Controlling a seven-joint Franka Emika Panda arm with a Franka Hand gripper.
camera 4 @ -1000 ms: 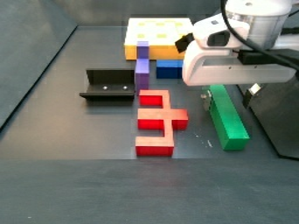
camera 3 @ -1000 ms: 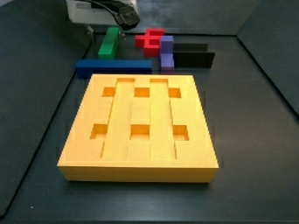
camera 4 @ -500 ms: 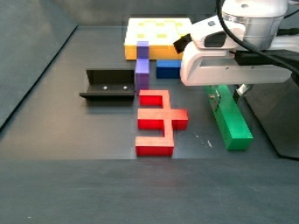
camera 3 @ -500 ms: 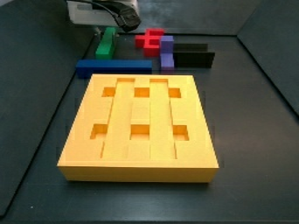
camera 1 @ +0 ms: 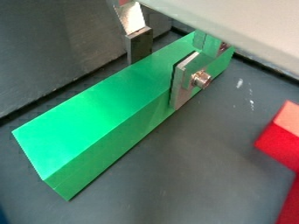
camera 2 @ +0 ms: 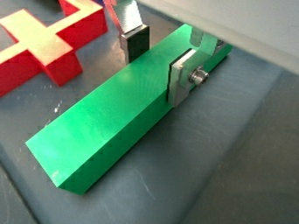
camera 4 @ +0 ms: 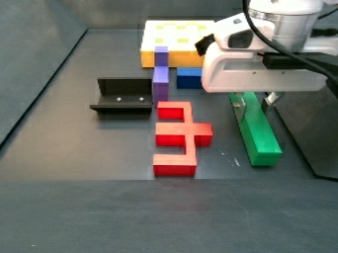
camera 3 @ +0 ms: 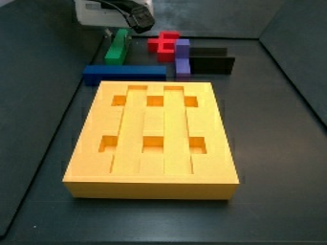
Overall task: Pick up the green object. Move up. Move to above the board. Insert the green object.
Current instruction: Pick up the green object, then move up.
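The green object (camera 1: pixel 105 122) is a long, bright green bar, also seen in a wrist view (camera 2: pixel 111 118). In one side view (camera 3: pixel 119 48) (camera 4: pixel 260 133) it is at the far end of the floor, beyond the blue bar. My gripper (camera 1: pixel 162 63) straddles it crosswise near its middle, with one silver finger (camera 1: pixel 187 77) pressed on its side and the dark pad of the other (camera 2: pixel 135 44) at the opposite edge. It is shut on the bar (camera 4: pixel 254 97). The board (camera 3: pixel 215 134) is a big yellow-orange block with six square holes, well apart from the gripper.
A dark blue bar (camera 3: pixel 125 71) lies between the board and the green bar. A purple bar (camera 3: pixel 183 59), a red cross-shaped piece (camera 4: pixel 179 138) and the dark fixture (camera 4: pixel 126 97) stand close by. Dark walls enclose the floor.
The gripper has closed on the green bar. Nothing else has moved.
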